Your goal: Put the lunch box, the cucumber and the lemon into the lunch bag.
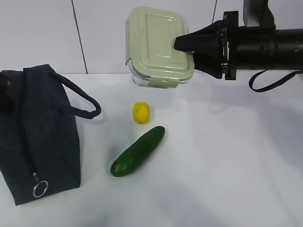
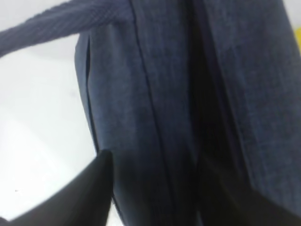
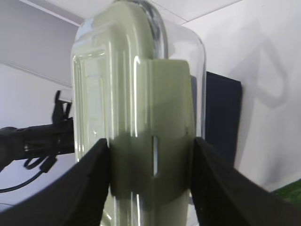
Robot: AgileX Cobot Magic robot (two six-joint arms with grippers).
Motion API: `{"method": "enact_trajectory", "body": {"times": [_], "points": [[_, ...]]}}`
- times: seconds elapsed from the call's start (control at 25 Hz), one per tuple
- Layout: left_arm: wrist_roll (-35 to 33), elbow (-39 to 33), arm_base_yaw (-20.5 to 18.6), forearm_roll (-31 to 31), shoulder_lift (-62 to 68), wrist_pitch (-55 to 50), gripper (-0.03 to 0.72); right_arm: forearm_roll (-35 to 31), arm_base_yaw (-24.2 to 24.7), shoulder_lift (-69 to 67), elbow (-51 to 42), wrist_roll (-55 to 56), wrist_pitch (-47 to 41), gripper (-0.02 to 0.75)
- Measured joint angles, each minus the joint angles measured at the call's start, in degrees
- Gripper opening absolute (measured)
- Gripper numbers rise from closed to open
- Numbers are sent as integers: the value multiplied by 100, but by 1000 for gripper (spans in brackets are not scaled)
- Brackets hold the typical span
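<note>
The right gripper (image 1: pixel 189 45), upper right of the frame, clamps the lunch box (image 1: pixel 158 45) in mid-air, lid tilted toward the camera. The left gripper (image 2: pixel 155 188) straddles the lunch bag (image 1: pixel 40 137) at far left, fabric between its parted fingers; whether it grips is unclear. At centre, the lemon (image 1: pixel 141 112) lies just above the cucumber (image 1: pixel 138 151), which runs diagonally from lower left to upper right. Open tabletop (image 1: pixel 227 165) fills the lower right.

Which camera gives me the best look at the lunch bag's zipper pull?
The exterior view: the zipper pull hangs at the lunch bag's near end, zipper open. The left wrist view shows only fabric; the right wrist view, a dark sliver.
</note>
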State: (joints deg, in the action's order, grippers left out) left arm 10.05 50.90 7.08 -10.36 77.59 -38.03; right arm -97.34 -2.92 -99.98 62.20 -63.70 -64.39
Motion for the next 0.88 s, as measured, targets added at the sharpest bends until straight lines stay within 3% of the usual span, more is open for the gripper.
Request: {"method": "enact_trajectory", "body": {"times": [0.04, 0.2, 0.28, 0.6, 0.88], "points": [[0, 0, 0, -29, 71, 0, 368, -40, -47, 0, -7, 2, 0, 377], [-186, 28, 0, -210, 140, 0, 92, -132, -275, 0, 2, 33, 0, 376], [-477, 32, 0, -463, 140, -30, 29, -145, -453, 0, 64, 34, 0, 377], [-1494, 32, 0, -1598, 155, -265, 2, -158, -1160, 0, 536, 60, 80, 377], [-2034, 32, 0, -2411, 153, -322, 1, -168, -1346, -48, 629, 116, 558, 376]]}}
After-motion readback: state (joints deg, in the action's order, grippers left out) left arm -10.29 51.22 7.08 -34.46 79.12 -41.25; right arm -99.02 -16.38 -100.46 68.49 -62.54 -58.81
